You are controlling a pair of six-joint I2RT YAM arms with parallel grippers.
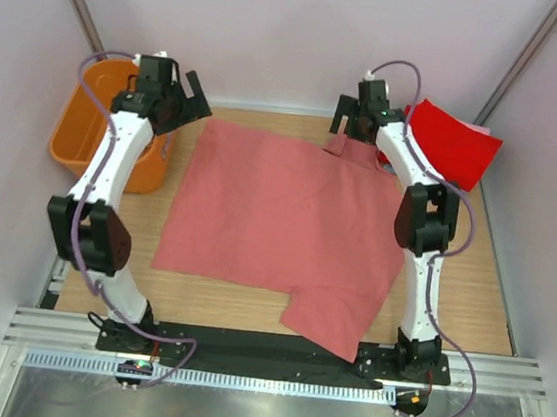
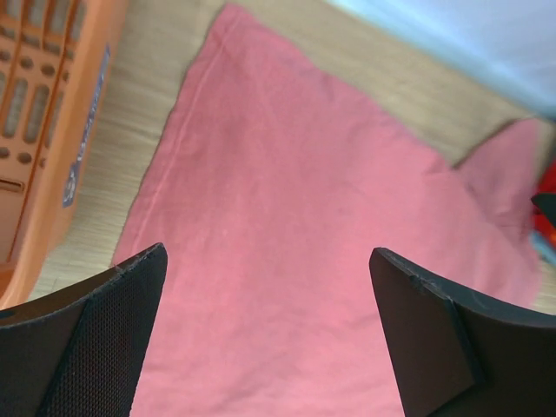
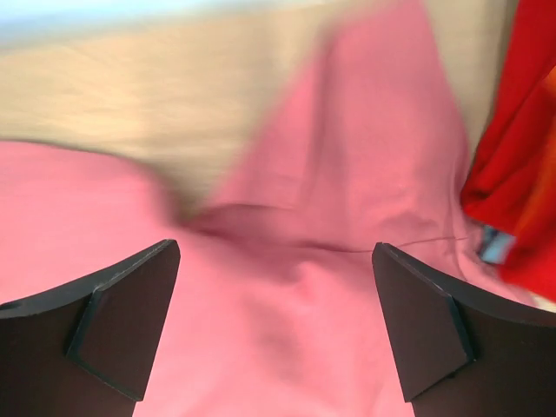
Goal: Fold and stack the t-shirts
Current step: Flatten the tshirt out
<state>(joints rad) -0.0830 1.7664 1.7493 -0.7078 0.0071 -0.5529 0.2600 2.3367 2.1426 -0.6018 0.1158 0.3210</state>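
Observation:
A large salmon-pink t-shirt [image 1: 277,218] lies spread flat on the wooden table, one sleeve at the back right and one at the front right. My left gripper [image 1: 188,98] is open above the shirt's back left corner; in the left wrist view the shirt [image 2: 278,226] fills the space between its jaws. My right gripper [image 1: 346,126] is open over the back right sleeve [image 3: 347,174], with a wrinkle of cloth between its jaws. A bright red t-shirt [image 1: 452,143] lies at the back right and shows in the right wrist view [image 3: 512,174].
An orange slotted plastic basket [image 1: 92,122] stands at the back left beside the left arm; it also shows in the left wrist view [image 2: 43,130]. Pale walls close in the table on three sides. Bare wood [image 1: 470,291] shows to the right of the shirt.

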